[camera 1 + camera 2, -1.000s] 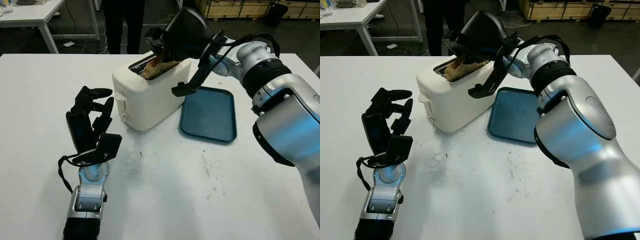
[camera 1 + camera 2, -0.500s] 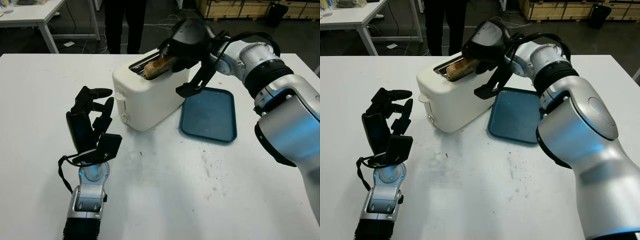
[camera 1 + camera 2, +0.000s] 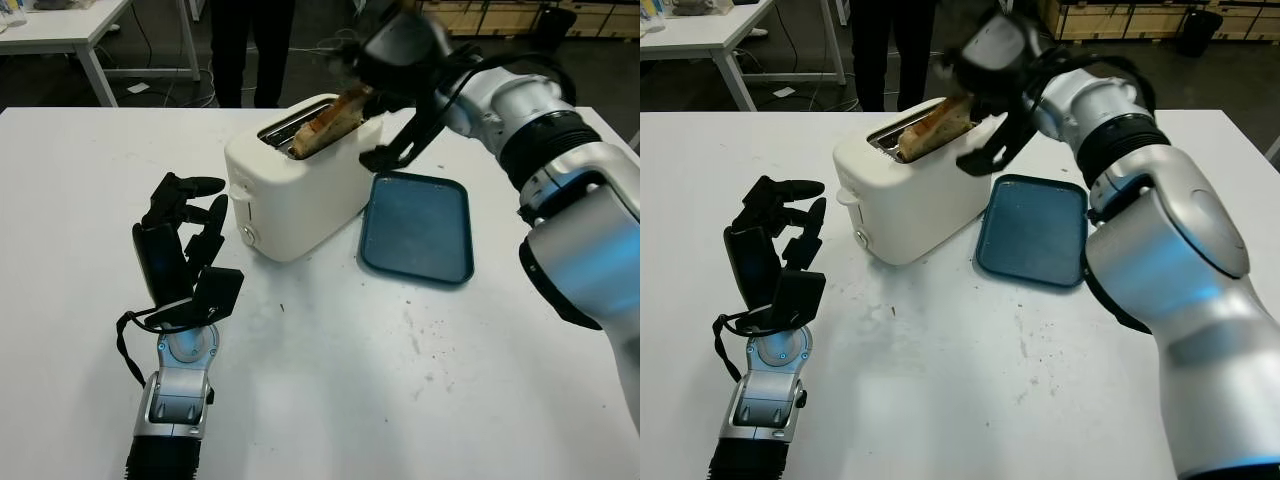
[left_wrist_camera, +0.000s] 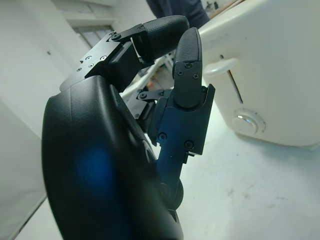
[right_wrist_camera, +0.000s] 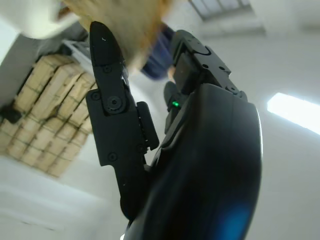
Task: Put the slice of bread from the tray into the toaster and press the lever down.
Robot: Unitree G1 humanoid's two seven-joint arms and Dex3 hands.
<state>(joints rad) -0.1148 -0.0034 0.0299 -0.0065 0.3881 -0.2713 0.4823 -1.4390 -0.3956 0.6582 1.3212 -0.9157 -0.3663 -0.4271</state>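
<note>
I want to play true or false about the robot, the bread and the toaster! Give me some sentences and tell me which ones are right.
1. The bread sticks out of the toaster, tilted. True.
2. The tray has bread on it. False: it holds no bread.
3. The right hand is at the bread above the toaster. True.
4. The left hand is pressing the lever. False: it is above the table beside the toaster, holding nothing.

Black three-finger left hand [image 3: 180, 240], silver forearms, black cables
</note>
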